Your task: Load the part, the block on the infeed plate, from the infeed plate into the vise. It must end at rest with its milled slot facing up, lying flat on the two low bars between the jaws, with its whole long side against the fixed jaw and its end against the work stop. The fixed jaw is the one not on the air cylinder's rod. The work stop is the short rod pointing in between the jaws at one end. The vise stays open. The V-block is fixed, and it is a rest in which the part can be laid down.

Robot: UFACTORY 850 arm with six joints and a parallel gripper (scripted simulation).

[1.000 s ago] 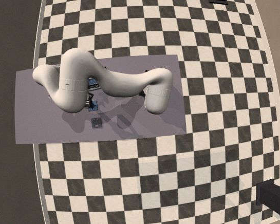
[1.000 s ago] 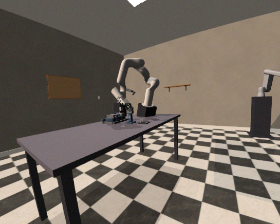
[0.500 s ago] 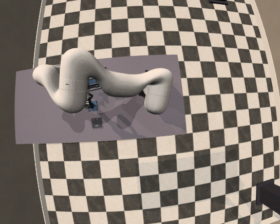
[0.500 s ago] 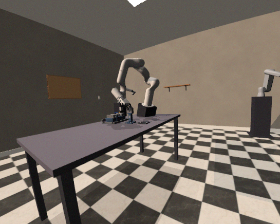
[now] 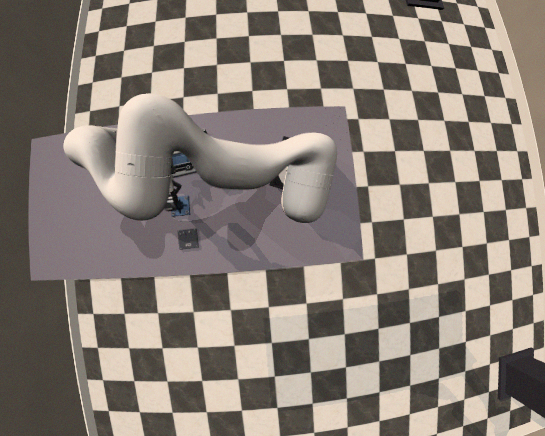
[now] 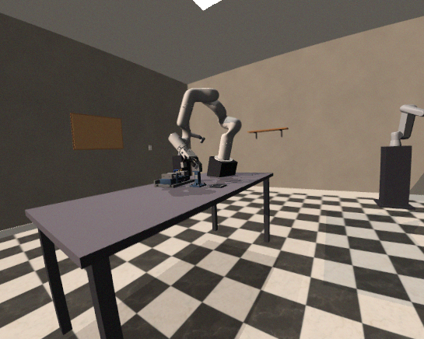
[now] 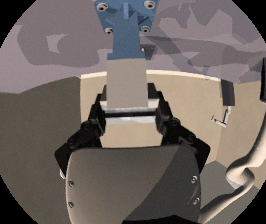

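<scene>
In the wrist view my gripper (image 7: 129,100) is shut on the part (image 7: 125,90), a pale grey block, with one finger on each long side. The part's far end reaches over the blue V-block (image 7: 125,26); I cannot tell whether it touches it. From above, the gripper (image 5: 175,192) is mostly hidden under the arm, beside the V-block (image 5: 182,205). The dark infeed plate (image 5: 187,240) lies just in front with nothing on it. The vise (image 5: 182,162) shows partly behind the arm. The side view shows the gripper (image 6: 196,165) tilted down over the V-block (image 6: 197,180), with the vise (image 6: 174,179) to its left.
The arm's black base block (image 6: 222,166) stands on the table right of the fixtures. The infeed plate (image 6: 218,186) lies flat just in front of the V-block. A second robot on a dark pedestal (image 6: 394,175) stands far off to the right.
</scene>
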